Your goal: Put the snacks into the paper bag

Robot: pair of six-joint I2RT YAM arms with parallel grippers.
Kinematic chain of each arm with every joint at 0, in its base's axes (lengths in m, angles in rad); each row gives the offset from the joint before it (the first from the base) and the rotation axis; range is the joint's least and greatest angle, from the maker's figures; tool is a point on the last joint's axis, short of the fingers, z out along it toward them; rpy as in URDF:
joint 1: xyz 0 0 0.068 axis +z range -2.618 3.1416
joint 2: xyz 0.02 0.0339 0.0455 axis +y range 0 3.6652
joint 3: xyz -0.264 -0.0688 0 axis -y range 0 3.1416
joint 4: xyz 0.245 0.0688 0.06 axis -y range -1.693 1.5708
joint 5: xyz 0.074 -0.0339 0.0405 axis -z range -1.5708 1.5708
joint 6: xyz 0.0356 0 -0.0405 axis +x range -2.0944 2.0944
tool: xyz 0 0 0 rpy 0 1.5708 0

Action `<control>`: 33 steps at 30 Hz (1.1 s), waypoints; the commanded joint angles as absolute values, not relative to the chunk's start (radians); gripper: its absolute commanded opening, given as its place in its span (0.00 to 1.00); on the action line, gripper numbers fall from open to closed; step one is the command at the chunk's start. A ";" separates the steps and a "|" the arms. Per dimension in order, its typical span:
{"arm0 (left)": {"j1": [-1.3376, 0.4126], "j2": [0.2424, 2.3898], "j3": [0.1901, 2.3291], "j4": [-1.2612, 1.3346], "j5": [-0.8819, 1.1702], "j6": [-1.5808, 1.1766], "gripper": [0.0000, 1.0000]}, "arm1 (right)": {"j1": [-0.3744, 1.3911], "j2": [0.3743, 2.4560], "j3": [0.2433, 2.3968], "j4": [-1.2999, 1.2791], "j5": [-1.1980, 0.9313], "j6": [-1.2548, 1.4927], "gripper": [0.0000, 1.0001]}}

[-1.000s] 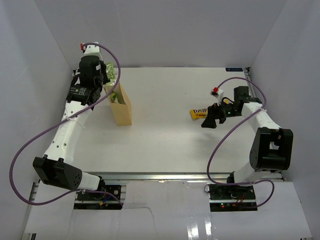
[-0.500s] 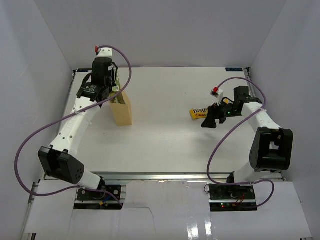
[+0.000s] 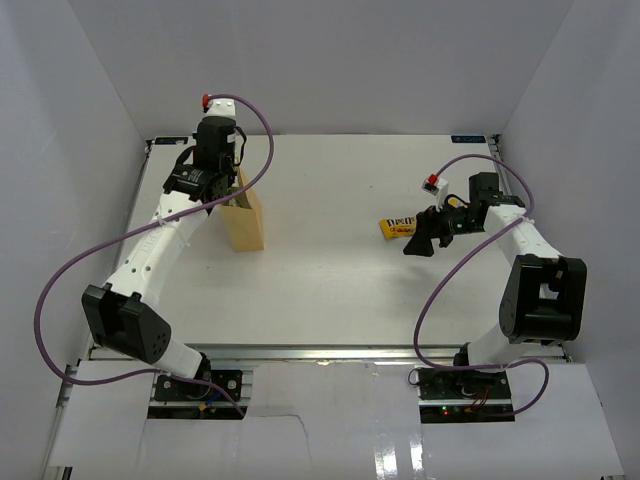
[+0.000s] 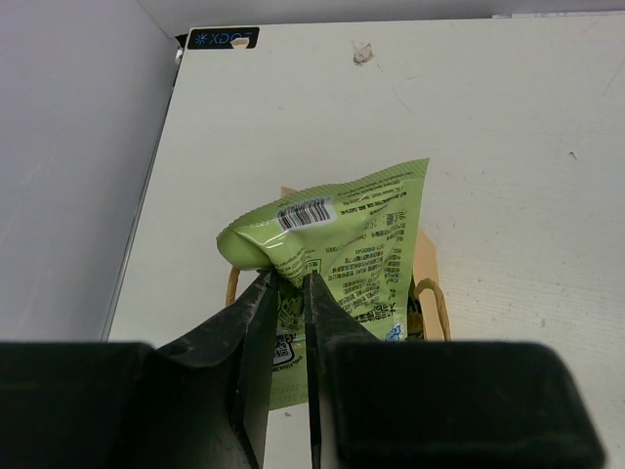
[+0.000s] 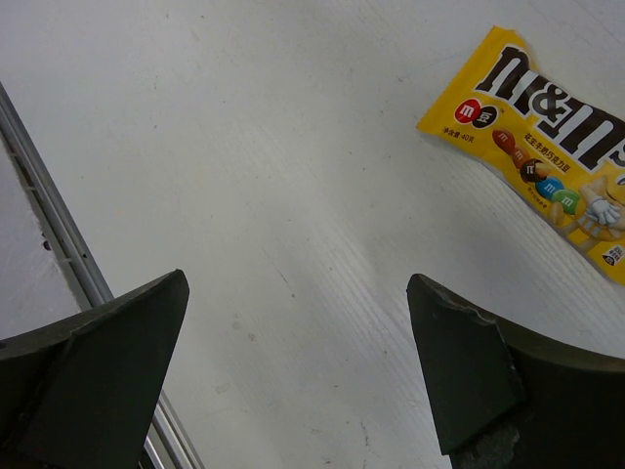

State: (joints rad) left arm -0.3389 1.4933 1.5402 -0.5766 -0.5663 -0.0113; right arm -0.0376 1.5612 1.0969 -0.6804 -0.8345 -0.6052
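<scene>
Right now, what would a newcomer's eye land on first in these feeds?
First, the glossy green pouch pinched in the left hand, hanging over the mouth of the tan paper bag at the far left of the table. Next, the yellow M&M's packet lying flat on the table at right, with the right hand open beside it, not touching.
</scene>
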 commanded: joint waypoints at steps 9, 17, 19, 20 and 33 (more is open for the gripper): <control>-0.345 1.465 1.539 -0.589 -0.595 -0.014 0.08 | -0.048 1.543 1.091 -0.675 -0.867 -0.611 0.99; -0.347 1.445 1.516 -0.597 -0.604 -0.026 0.30 | -0.051 1.539 1.095 -0.676 -0.868 -0.609 0.99; -0.347 1.443 1.516 -0.600 -0.606 -0.028 0.35 | -0.051 1.539 1.095 -0.676 -0.870 -0.609 0.99; -0.347 1.440 1.516 -0.598 -0.606 -0.029 0.37 | -0.051 1.537 1.097 -0.676 -0.870 -0.607 0.99; -0.354 1.411 1.660 -0.630 -0.500 -0.109 0.58 | -0.052 1.523 1.091 -0.677 -0.861 -0.612 0.99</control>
State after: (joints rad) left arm -0.3485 1.4822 1.5829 -0.6258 -0.5583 -0.0593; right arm -0.0456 1.5608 1.0966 -0.6804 -0.8406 -0.6056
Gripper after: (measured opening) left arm 0.556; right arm 0.991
